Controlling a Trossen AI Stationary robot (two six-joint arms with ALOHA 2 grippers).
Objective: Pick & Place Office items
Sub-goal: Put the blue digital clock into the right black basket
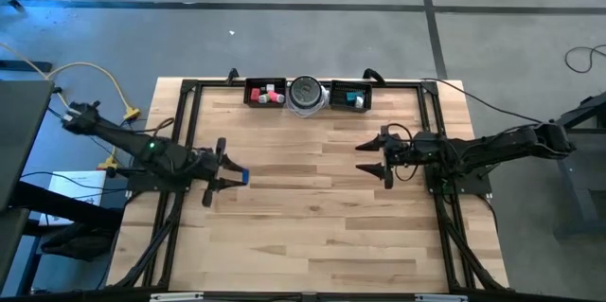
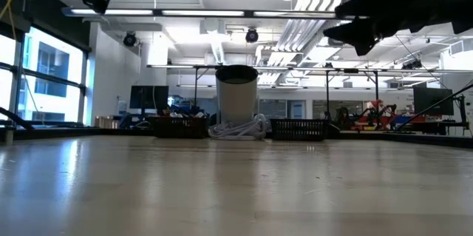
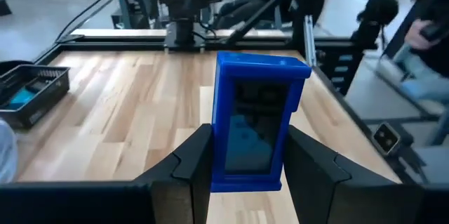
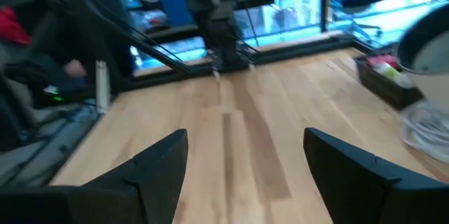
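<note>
Blue flat piece [image 3: 254, 122] clamped upright between left pincer [image 1: 220, 177] fingers, lifted over left side of surface [image 1: 312, 217]. Right pincer [image 1: 376, 158] spread wide, holding nothing, hovering over right side.

Table [image 1: 312, 217]: pale planked wood, smooth satin finish; blue flat piece [image 3: 256, 122]: glossy smooth plastic, above the table; trays [image 1: 266, 93]: matt black mesh plastic at the table's far edge.
</note>
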